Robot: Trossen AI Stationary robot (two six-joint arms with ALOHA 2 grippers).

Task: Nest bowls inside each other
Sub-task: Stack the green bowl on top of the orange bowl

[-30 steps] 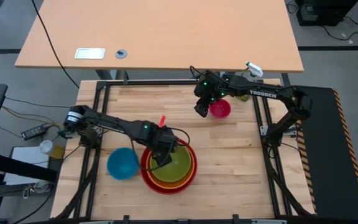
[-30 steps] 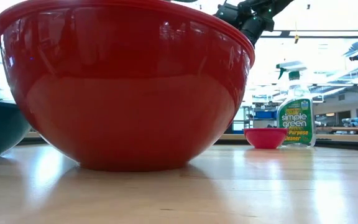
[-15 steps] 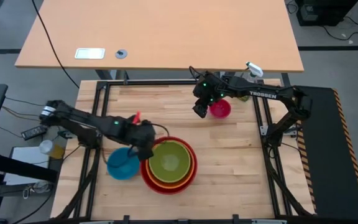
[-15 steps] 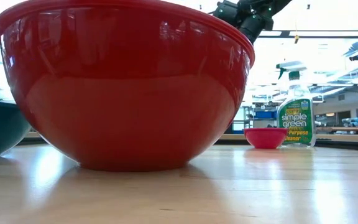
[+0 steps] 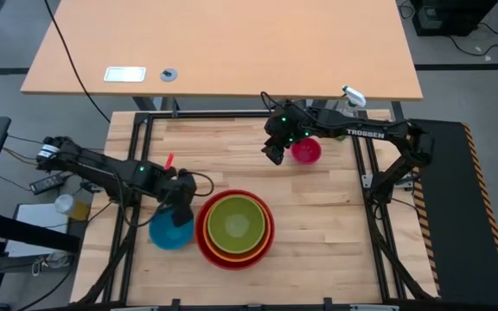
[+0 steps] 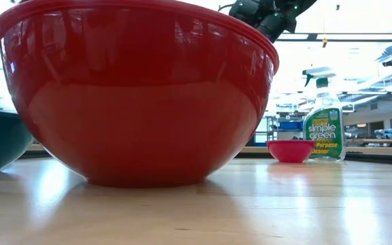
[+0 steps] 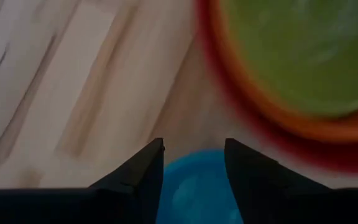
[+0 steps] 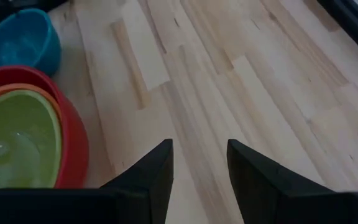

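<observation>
The red bowl sits on the table holding the orange bowl and, inside that, the lime green bowl. The blue bowl rests on its base just left of the stack. My left gripper hangs open above the blue bowl's far rim; in the left wrist view its fingers frame the blue bowl from above without touching. The magenta bowl stands at the far right. My right gripper is open in the air just left of it, with nothing between its fingers.
A spray bottle stands just behind the magenta bowl near the table's far right corner. Bare wooden tabletop lies right of the stack and across the far left. The red bowl fills most of the low view.
My left gripper has swung from over the left rim of the green bowl toward the table's left edge and now hangs over the blue bowl. The bowls have stayed where they were.
</observation>
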